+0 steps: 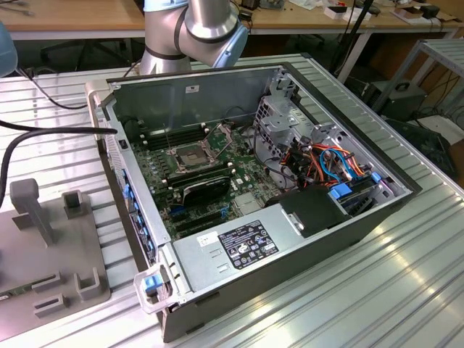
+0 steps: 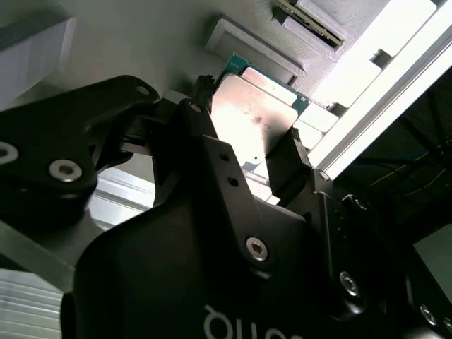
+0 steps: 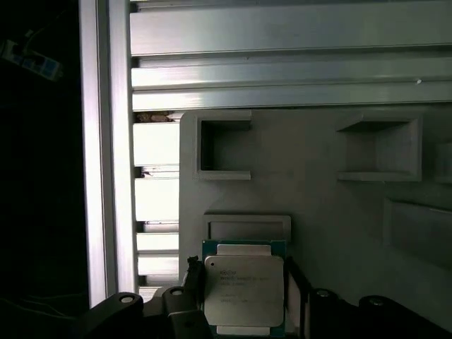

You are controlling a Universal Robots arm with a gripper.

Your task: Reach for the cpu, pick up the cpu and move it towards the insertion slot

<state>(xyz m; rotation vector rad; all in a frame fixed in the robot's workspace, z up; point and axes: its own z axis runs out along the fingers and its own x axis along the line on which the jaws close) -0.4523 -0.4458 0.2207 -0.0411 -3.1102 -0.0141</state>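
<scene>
Ribbed aluminium table (image 1: 406, 290) carries everything, with wooden benches behind it. On it lies an open computer case (image 1: 196, 90), and the robot arm (image 1: 196, 29) stands at 12 o'clock in the exterior view. Inside the case, at about 10 o'clock from the middle of that view, is the insertion slot (image 1: 187, 156): a square socket with a dark centre, its metal retention plate (image 1: 217, 135) swung up on the 1 o'clock side.

Both wrist views look at a grey fixture plate (image 3: 325, 212) with moulded pockets. The gripper (image 3: 244, 300) is about half open there. Its two black fingers (image 3: 194, 286) stand at two opposite edges of the cpu (image 3: 244, 289) and appear to touch them, so I take it as held. The cpu sits level just beside a raised grey stop (image 3: 247, 227), away from the slot.

It is a small square chip, with a pale silver lid on a green border and faint print. I judge that the pick-up step is in hand. Getting the chip clear of the plate calls for a level, straight rise, because a thin chip held by its edges can tilt or slip.
</scene>
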